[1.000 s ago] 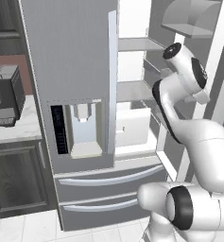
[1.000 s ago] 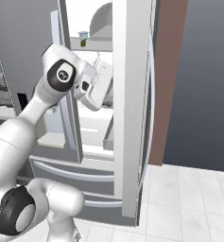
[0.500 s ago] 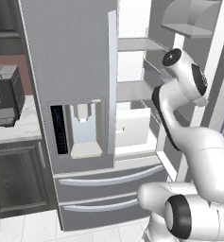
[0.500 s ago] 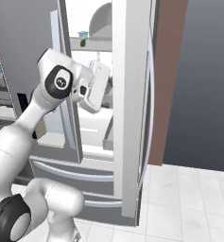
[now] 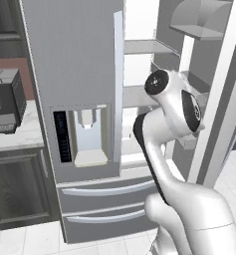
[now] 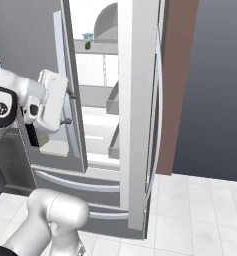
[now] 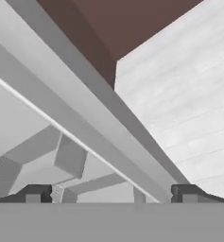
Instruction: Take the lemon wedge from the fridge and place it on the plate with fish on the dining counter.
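The fridge [image 5: 74, 60] stands with its right door [image 6: 140, 110] swung open, showing a white inside with grey shelves [image 5: 139, 47]. The lemon wedge [image 6: 87, 46] is a tiny dark-olive piece on the top shelf, just below a pale blue cup [image 6: 88, 37]. My gripper [image 6: 68, 106] is open and empty. It hangs in front of the closed left door's edge, well below and left of the wedge. In the hand view the fingertips [image 7: 35, 193] stand wide apart, facing the open door's edge [image 7: 85, 118]. The plate and the dining counter are out of view.
A dark appliance [image 5: 5, 99] sits on a pale counter [image 5: 20, 137] over dark cabinets, left of the fridge. A brown wall [image 6: 180, 75] and white tiled floor [image 6: 200, 210] lie right of the open door. My arm's wrist and forearm are before the fridge opening in the left base view.
The hand has swung left and down, away from the fridge opening toward the closed left door. The jaws stayed open. The base has not moved.
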